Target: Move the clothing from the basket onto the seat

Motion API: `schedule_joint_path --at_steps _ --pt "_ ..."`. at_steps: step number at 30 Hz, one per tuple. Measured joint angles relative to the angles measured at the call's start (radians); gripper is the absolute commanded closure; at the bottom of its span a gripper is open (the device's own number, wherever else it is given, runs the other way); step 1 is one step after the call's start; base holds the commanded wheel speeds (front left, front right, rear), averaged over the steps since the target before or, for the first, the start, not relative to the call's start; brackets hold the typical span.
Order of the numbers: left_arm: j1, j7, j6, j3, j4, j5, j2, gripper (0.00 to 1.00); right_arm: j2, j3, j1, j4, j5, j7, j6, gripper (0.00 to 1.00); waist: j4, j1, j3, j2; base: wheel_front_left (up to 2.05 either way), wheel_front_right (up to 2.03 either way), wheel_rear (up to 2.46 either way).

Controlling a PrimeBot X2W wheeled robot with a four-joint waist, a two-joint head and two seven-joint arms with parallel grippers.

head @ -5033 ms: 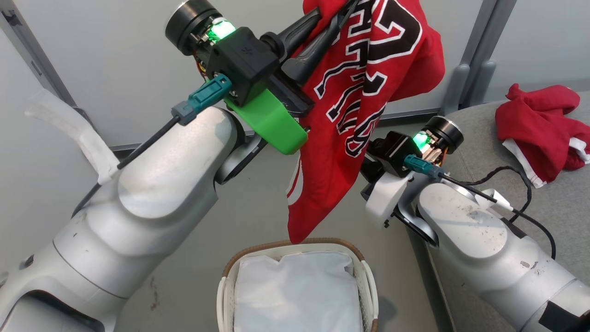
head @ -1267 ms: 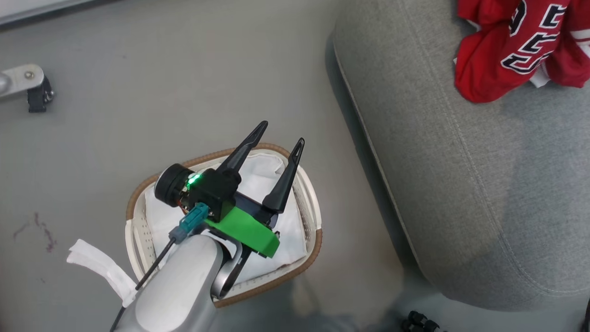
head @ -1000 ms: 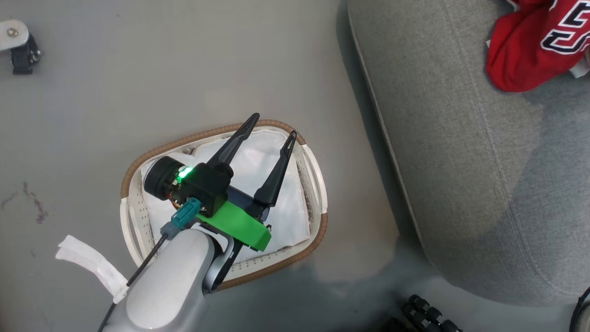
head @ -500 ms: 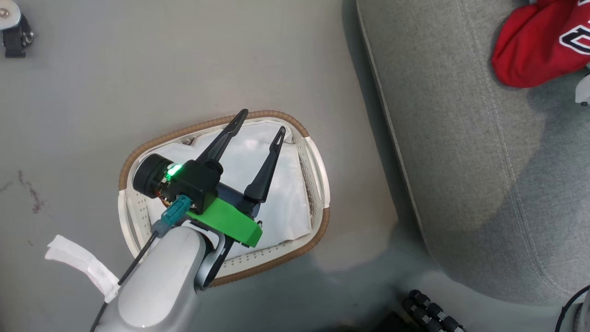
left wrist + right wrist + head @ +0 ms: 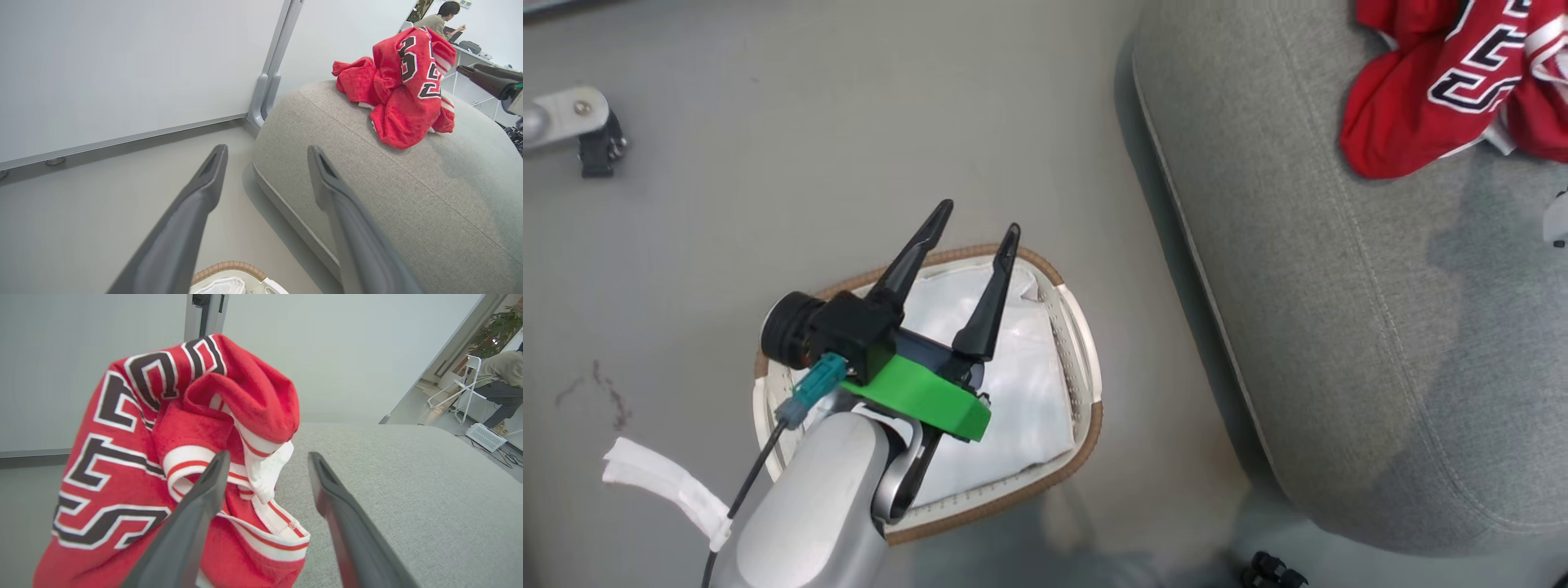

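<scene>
The red clothing (image 5: 1429,98) with white trim and dark lettering lies in a heap on the grey seat (image 5: 1339,327). My left gripper (image 5: 977,220) hangs open and holds nothing above the white basket (image 5: 1088,416), which contains just its white liner (image 5: 1029,384). In the left wrist view the left gripper (image 5: 267,152) points toward the seat (image 5: 388,183) and the clothing (image 5: 404,94). My right gripper (image 5: 269,457) is open close to the clothing (image 5: 143,457), its left finger overlapping the cloth; the right gripper (image 5: 486,77) hovers just right of the heap.
A metal leg with a caster (image 5: 580,131) stands on the grey floor at the far left. A wall panel post (image 5: 267,94) rises behind the seat. A person (image 5: 498,371) sits by a white chair (image 5: 461,392) far off.
Five seconds ago my left gripper held a red jersey above the basket; now that jersey lies on the seat and the gripper is open. The head camera has shifted over the last second.
</scene>
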Motion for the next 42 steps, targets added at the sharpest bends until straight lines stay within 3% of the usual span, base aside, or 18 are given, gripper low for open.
schedule_joint_path --at_steps 6,11,20,28,35,42 --pt "0.041 0.0 0.0 0.091 -0.002 -0.001 -0.025 0.0 -0.034 0.047 0.027 -0.048 0.001 0.0 0.0 0.0 0.009 0.0 -0.089 0.0 0.0 0.0 0.0" --pt "0.097 0.0 0.0 0.193 0.002 0.004 -0.044 0.0 -0.027 0.111 0.036 -0.07 0.016 0.0 0.0 0.0 0.027 -0.0001 -0.166 0.0 0.0 0.0 0.0" --pt "0.222 0.0 0.0 0.382 0.038 0.04 -0.077 0.0 0.081 0.214 0.105 -0.099 0.061 0.0 0.0 0.0 0.088 -0.0001 -0.301 0.0 0.0 0.0 0.0" --pt "0.337 0.0 0.0 0.486 0.059 0.072 -0.09 0.0 0.194 0.249 0.247 -0.12 0.099 0.0 0.0 0.0 0.174 -0.0001 -0.382 0.0 0.0 0.0 0.0" --pt "0.42 0.0 0.0 0.509 0.065 0.071 -0.092 0.0 0.231 0.263 0.411 -0.152 0.11 0.0 0.0 0.0 0.236 -0.0001 -0.434 0.0 0.0 0.0 0.0" --pt "0.444 0.0 0.0 0.458 0.07 0.061 -0.093 0.0 0.232 0.291 0.542 -0.244 0.136 0.0 0.0 0.0 0.285 -0.0001 -0.468 0.0 0.0 0.0 0.0"
